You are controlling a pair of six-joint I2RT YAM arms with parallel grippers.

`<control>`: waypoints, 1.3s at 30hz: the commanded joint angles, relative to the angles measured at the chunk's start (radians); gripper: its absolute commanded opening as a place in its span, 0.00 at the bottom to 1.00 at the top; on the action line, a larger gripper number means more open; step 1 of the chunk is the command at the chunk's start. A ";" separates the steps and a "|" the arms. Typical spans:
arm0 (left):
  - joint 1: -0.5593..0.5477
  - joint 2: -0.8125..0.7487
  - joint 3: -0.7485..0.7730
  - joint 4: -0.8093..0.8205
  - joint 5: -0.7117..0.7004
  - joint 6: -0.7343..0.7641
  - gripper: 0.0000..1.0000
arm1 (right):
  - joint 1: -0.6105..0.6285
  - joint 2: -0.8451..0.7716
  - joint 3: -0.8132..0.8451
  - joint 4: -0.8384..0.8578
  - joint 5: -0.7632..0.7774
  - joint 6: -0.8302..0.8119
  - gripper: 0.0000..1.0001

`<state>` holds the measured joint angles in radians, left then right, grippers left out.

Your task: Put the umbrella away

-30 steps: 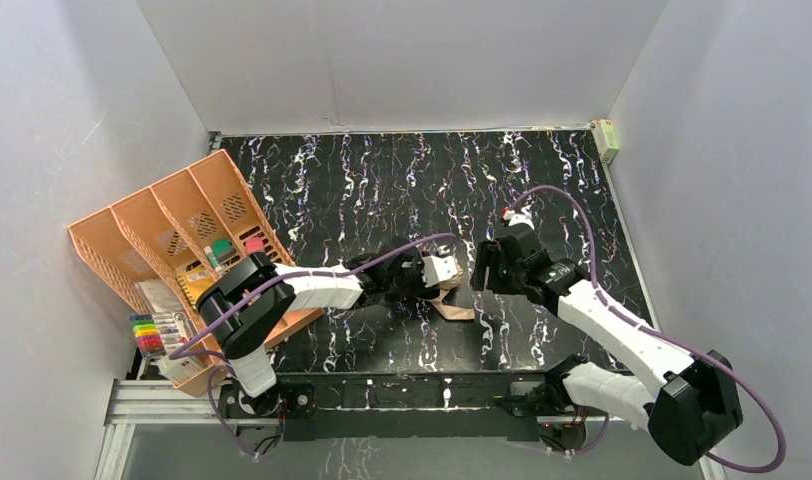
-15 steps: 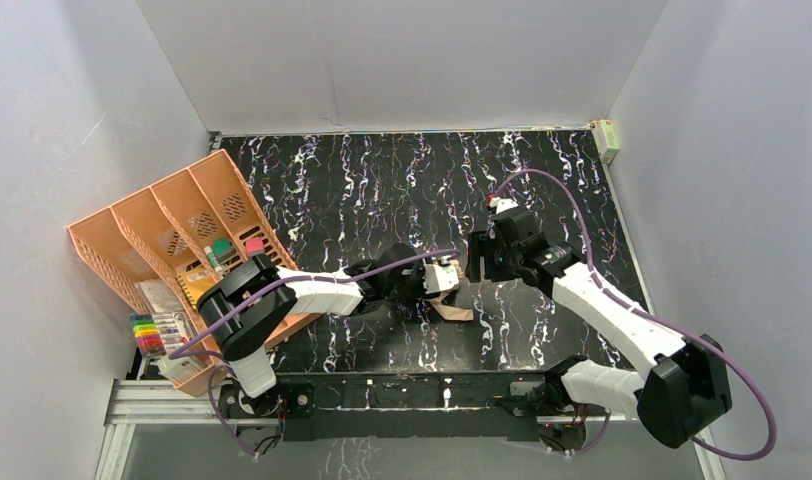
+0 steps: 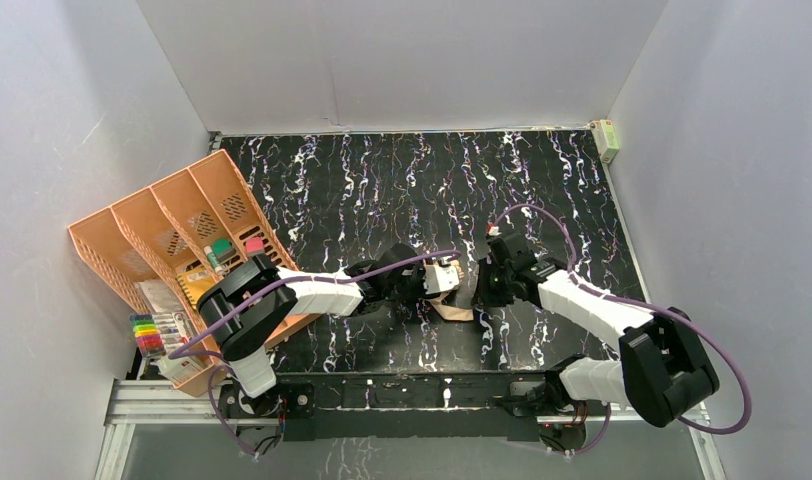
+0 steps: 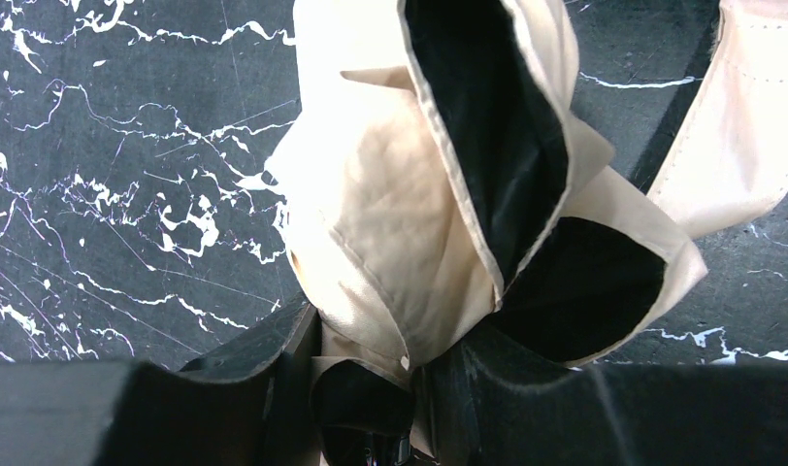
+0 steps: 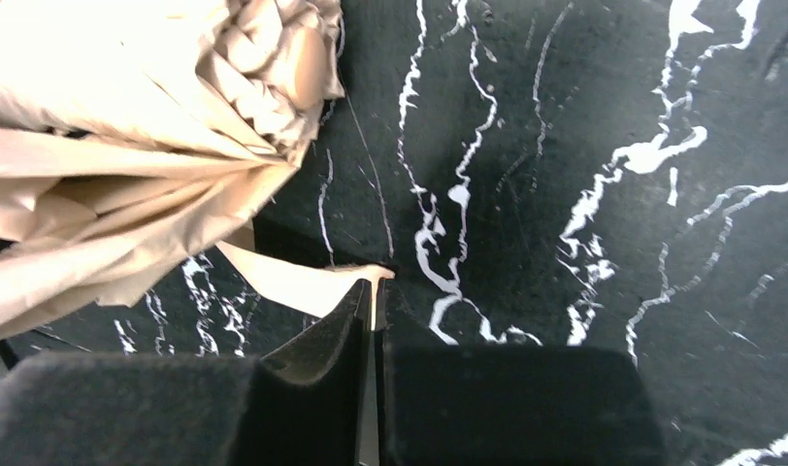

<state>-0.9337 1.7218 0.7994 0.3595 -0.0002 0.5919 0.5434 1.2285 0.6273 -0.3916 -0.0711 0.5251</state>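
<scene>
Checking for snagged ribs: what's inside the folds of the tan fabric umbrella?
Only black lining shows inside the tan fabric umbrella; any ribs or shaft are covered by cloth.

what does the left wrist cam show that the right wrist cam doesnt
Only the left wrist view: the umbrella with its black lining exposed, and the left gripper clamped on the bunched fabric at its base. Only the right wrist view: the right gripper, jaws almost together, with the tip of the tan strap at its fingertips, apparently pinched. Both: tan canopy folds lying on the black marbled table.
</scene>
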 commanded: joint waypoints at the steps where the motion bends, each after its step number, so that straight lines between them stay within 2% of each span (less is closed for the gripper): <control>1: -0.002 0.051 -0.041 -0.191 -0.011 0.011 0.00 | -0.002 0.008 -0.039 0.239 -0.031 0.095 0.10; 8: -0.002 0.052 -0.039 -0.192 -0.008 0.008 0.00 | -0.002 0.070 -0.068 0.416 -0.026 0.092 0.09; 14: -0.003 0.054 -0.039 -0.195 -0.011 0.009 0.00 | -0.002 0.187 -0.047 0.417 -0.183 0.045 0.08; 18: -0.002 0.053 -0.037 -0.198 -0.016 0.011 0.00 | -0.002 0.208 -0.055 0.370 -0.262 0.024 0.06; 22: -0.002 0.054 -0.039 -0.199 -0.021 0.015 0.00 | -0.002 0.156 -0.085 0.355 -0.359 0.011 0.05; 29: -0.002 0.059 -0.033 -0.203 -0.021 0.011 0.00 | -0.002 0.025 -0.151 0.457 -0.654 0.061 0.05; 32: -0.002 0.059 -0.034 -0.203 -0.023 0.011 0.00 | -0.002 -0.001 -0.149 0.413 -0.719 0.047 0.05; 34: -0.002 0.058 -0.035 -0.203 -0.022 0.011 0.00 | -0.002 -0.023 -0.126 0.322 -0.684 0.009 0.07; 35: -0.002 0.058 -0.037 -0.203 -0.020 0.012 0.00 | -0.002 -0.042 -0.109 0.242 -0.607 -0.008 0.10; 39: -0.004 0.050 -0.045 -0.200 -0.007 0.023 0.00 | -0.002 -0.130 -0.028 0.051 -0.252 -0.030 0.35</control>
<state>-0.9356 1.7226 0.8013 0.3557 -0.0044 0.5922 0.5434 1.1809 0.4999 -0.1505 -0.5941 0.5423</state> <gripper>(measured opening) 0.330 0.253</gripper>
